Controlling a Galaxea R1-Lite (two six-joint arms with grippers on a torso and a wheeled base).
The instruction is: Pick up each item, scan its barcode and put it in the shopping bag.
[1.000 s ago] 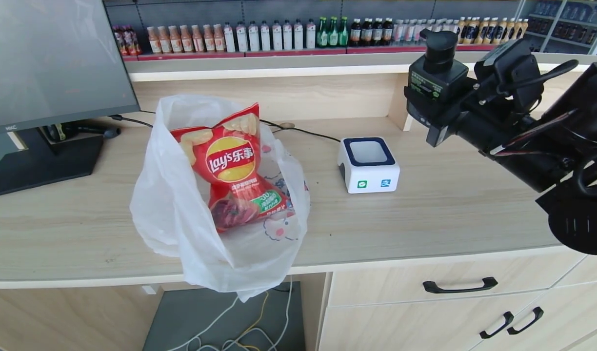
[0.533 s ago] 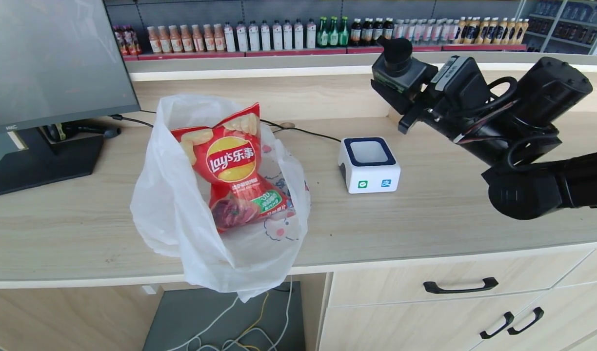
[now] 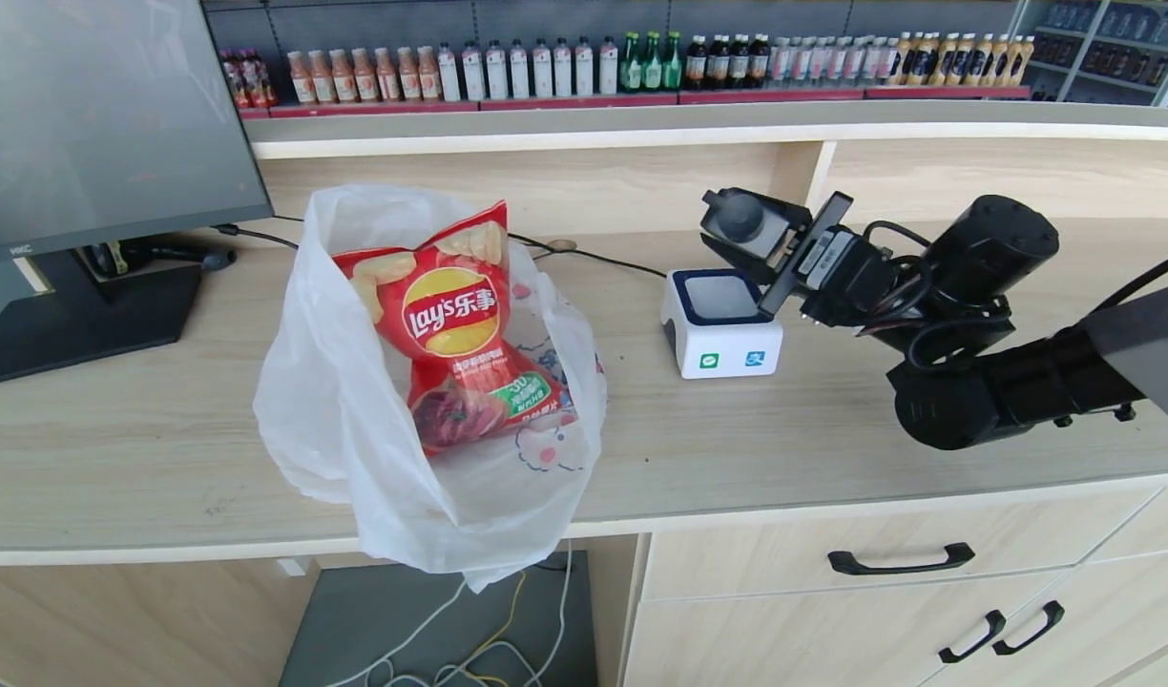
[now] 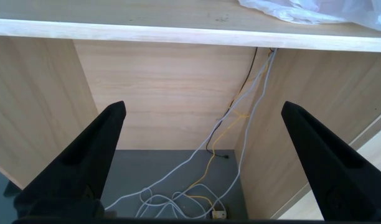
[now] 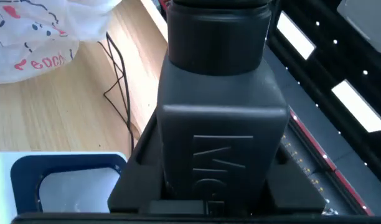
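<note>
While the right pincer (image 3: 761, 250) is clamped on a dark bottle (image 3: 744, 221), you've got that bottle tipped over just above the scanner (image 3: 720, 329), cap end up toward the head camera. In the right wrist view the bottle (image 5: 215, 124) hangs off the right edge of the scanner window (image 5: 60, 180), close to it but apart, as far as I can tell. Whether the barcode faces the glass, can't tell (the label side toward the window is hidden).

Left pincer (image 4: 203, 109) has its fingers wide apart w/ nothing between them. It sits in front of the desk (image 3: 880, 401) edge, looking at the cables (image 4: 209, 180) underneath.

Progress, as I read it:
- Done: chips (image 3: 446, 296) stand upright in the bag (image 3: 336, 448). So 1 item looks bagged.
- Now: bottle is item no. 2, at the scan step.
- Left: get the scan, carry the bottle across to the bag, drop it in.

The bag mouth is open toward you but the chips take up most of it, so you'd prob. want to aim for the gap on the scanner side. The bag is thin and slumps over the desk's front edge, so a hard drop could tip it.
</note>
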